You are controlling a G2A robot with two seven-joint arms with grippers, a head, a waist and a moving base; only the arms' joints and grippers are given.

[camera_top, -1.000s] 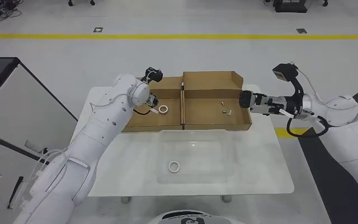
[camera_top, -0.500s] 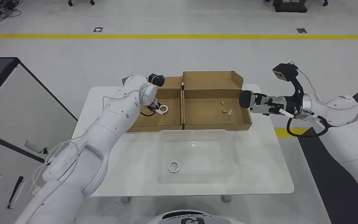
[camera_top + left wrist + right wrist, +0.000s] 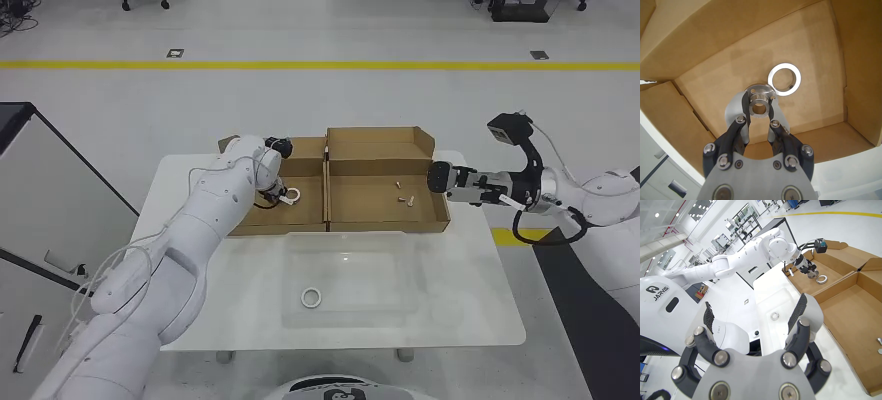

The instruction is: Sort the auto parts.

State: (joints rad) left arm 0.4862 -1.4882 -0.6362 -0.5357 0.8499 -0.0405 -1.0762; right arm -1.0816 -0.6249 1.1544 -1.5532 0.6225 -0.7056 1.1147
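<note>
White table (image 3: 480, 290), pale floor (image 3: 400, 100): left claw (image 3: 758, 103) holds flanged hub (image 3: 757, 109).

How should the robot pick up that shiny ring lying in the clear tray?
Probably from straight above, pinching across the rim. The ring lies flat on the floor of the clear tray, so its low sides are hard to reach; one finger could drop into its hole.

From my feed I see a white table (image 3: 180, 200) carrying two open cardboard boxes set touching side by side along its far edge, the left box (image 3: 300, 215) and the right box (image 3: 380, 205), with a clear shallow tray (image 3: 370, 280) sitting just nearside of them.
</note>
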